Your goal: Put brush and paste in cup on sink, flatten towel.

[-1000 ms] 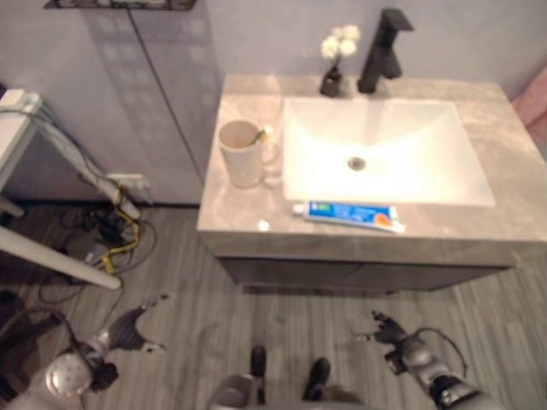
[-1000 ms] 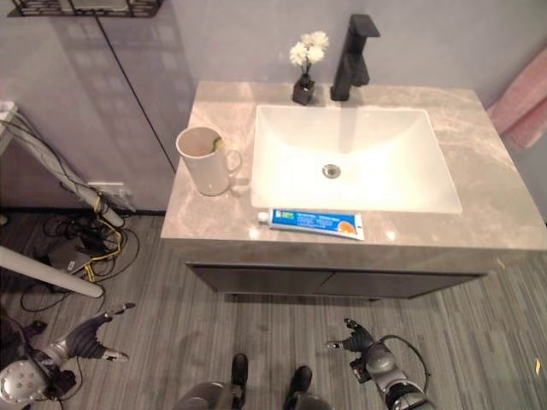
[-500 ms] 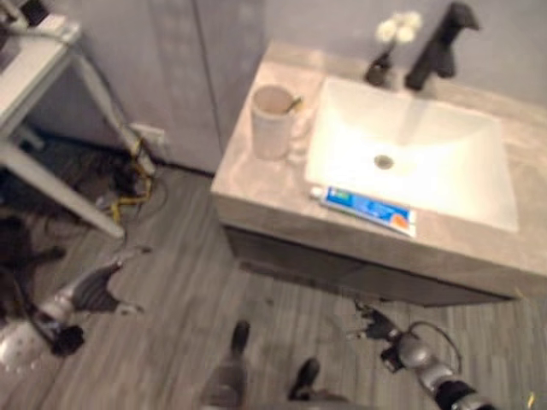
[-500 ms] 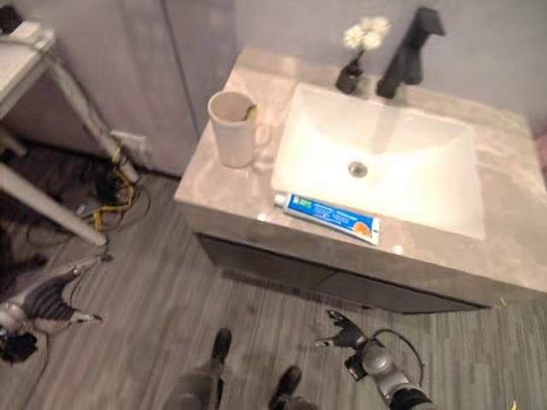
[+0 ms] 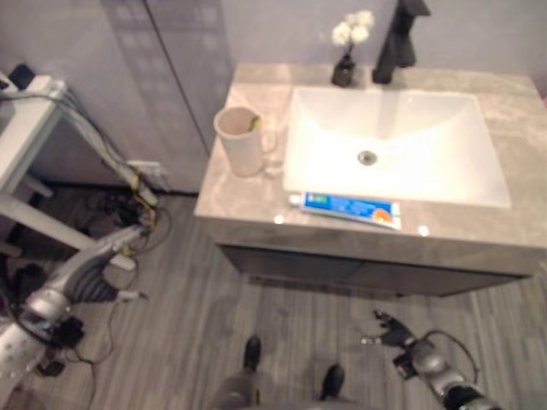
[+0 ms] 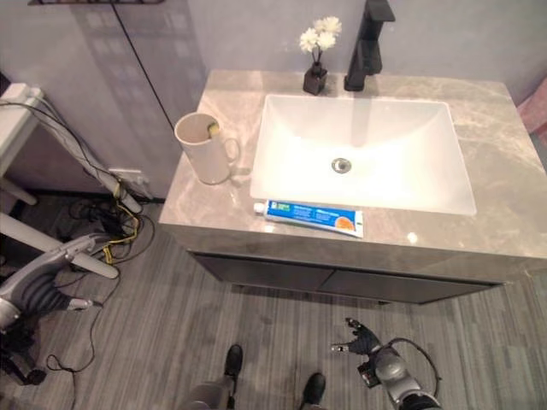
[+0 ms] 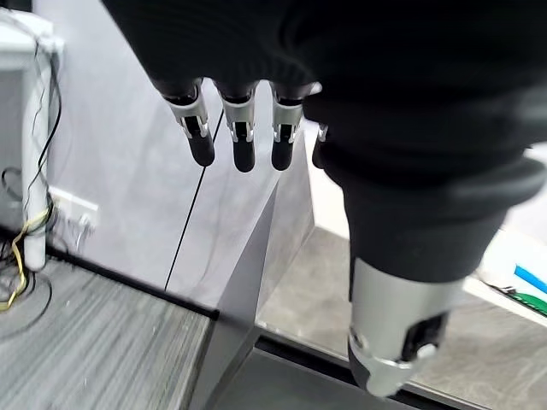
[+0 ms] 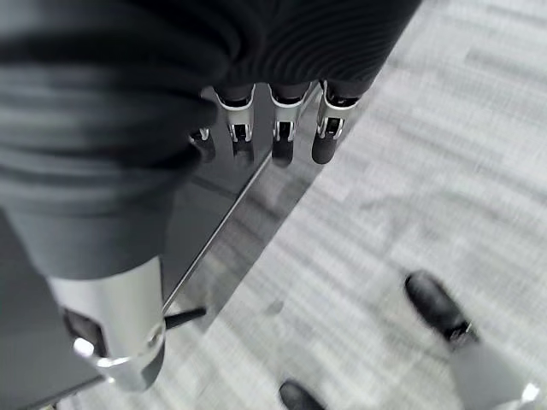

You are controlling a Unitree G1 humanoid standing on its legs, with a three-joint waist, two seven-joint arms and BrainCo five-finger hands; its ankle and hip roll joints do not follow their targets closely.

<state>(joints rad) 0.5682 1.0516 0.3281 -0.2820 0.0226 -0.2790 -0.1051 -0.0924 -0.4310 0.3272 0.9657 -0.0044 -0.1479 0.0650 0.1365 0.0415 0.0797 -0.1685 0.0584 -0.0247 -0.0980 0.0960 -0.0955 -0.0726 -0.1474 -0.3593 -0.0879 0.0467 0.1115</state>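
Cup upright on worktop, left of sink, handle toward the basin; brush inside, head just peeking over the rim. Paste flat on the near worktop strip, just in front of the sink, cap end pointing left. Small vase with white flowers and black tap at the far edge. Pink towel just visible at far right. Left robot hand low on the left, over the floor, released, fingers straight, holding nothing. Right robot hand low at near right, in front of the cabinet, likewise relaxed and empty.
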